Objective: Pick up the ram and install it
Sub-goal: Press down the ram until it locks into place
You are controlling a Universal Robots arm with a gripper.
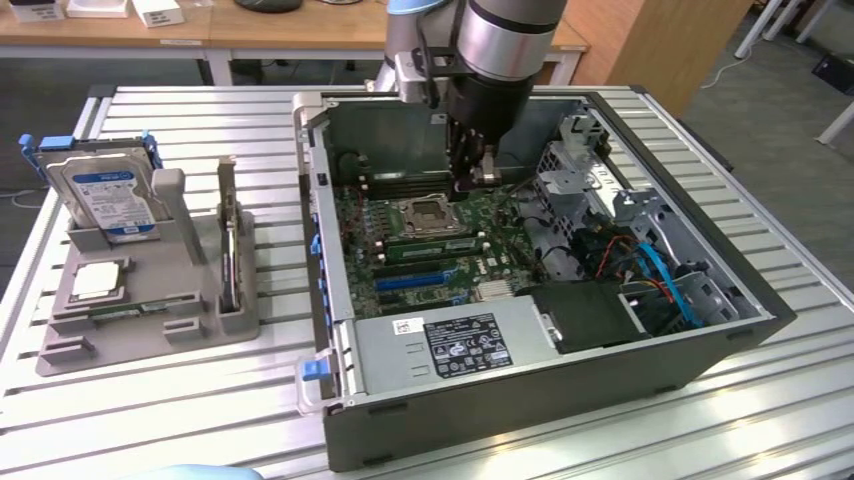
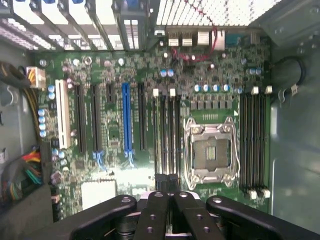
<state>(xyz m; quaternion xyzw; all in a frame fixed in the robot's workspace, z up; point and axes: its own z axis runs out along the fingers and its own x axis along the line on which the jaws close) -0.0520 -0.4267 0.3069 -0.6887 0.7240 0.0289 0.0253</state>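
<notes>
At the table's (image 1: 174, 400) left edge in the exterior view, the grey holder (image 1: 134, 335) keeps the hard drive (image 1: 104, 195), a processor chip (image 1: 96, 281) and a thin board on edge (image 1: 230, 240). In the open computer case (image 1: 561, 385), a green ram (image 1: 434, 243) looks seated beside the empty socket (image 1: 427, 212). The gripper (image 1: 478, 183) hangs over the slots, shut and empty, so installation appears largely done.
</notes>
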